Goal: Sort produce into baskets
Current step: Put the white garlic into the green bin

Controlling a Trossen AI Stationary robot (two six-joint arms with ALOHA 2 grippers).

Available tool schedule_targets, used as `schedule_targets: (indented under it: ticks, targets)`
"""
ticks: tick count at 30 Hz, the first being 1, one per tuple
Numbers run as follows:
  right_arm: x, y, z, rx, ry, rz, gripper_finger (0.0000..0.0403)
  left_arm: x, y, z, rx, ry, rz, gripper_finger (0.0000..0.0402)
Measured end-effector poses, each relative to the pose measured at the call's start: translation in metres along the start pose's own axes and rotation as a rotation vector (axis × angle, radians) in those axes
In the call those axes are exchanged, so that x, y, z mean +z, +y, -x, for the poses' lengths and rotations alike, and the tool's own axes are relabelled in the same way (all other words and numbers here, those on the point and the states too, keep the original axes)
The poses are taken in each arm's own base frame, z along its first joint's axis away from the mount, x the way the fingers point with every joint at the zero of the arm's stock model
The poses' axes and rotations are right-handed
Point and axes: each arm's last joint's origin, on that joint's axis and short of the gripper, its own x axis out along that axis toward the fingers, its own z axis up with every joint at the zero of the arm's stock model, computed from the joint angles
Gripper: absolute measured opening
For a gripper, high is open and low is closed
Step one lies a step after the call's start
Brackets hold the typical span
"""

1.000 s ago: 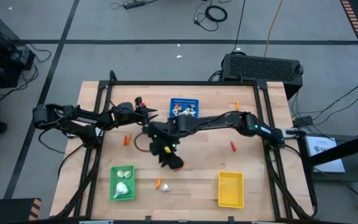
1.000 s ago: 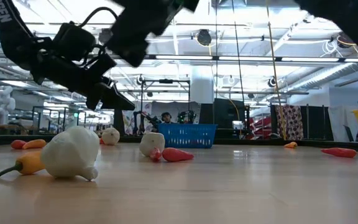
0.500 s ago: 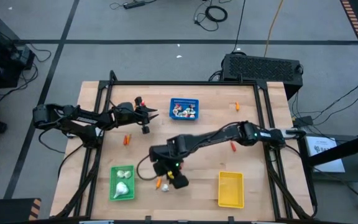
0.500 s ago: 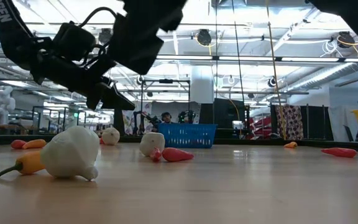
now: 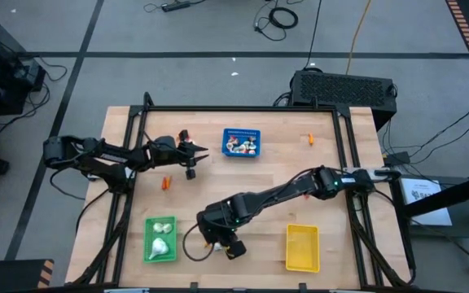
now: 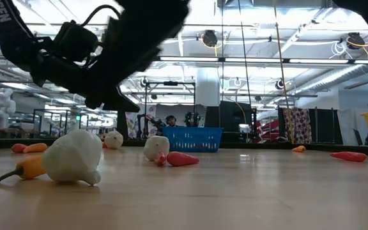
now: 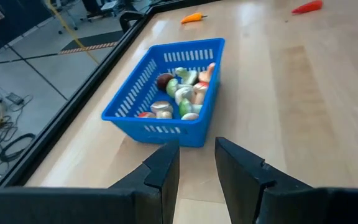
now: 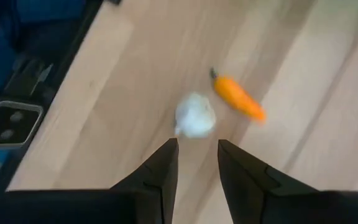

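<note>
Right arm has swung from mid-counter down toward the 6 o'clock edge; its end effector (image 5: 226, 244) now hovers over a white bulb (image 8: 195, 116) and an orange pepper (image 8: 239, 99), fingers (image 8: 160, 171) a narrow gap apart, holding nothing. Left end effector (image 5: 192, 152) unmoved at 10 o'clock, fingers slightly parted, empty, facing the blue basket (image 5: 242, 142) at 12, which holds mixed pieces. Green basket (image 5: 159, 239) at 7 holds bulbs. Yellow basket (image 5: 302, 247) at 5. Counter (image 5: 267, 187) carries stray orange pieces.
</note>
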Motion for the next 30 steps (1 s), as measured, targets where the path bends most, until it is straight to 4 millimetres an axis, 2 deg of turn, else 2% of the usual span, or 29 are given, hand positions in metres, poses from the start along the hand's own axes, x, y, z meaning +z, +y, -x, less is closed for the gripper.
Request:
schedule_targets:
  ticks: [7,11,21,30]
  targets:
    - [0.009,0.013,-0.016,-0.004,-0.086,0.149,0.0106,0.0,-0.007,0.0,-0.038,0.011,-0.012,0.0111]
    - [0.011,0.02,-0.018,-0.004,-0.093,0.191,0.0126,-0.003,-0.009,0.0,-0.049,0.039,-0.016,0.0111]
    - [0.012,0.021,-0.031,-0.08,-0.111,0.166,0.0214,-0.006,-0.01,0.0,-0.075,0.07,-0.018,0.0111]
    - [0.005,0.023,-0.055,-0.078,-0.065,0.085,0.0242,-0.008,-0.011,0.001,-0.08,0.086,-0.018,0.0111]
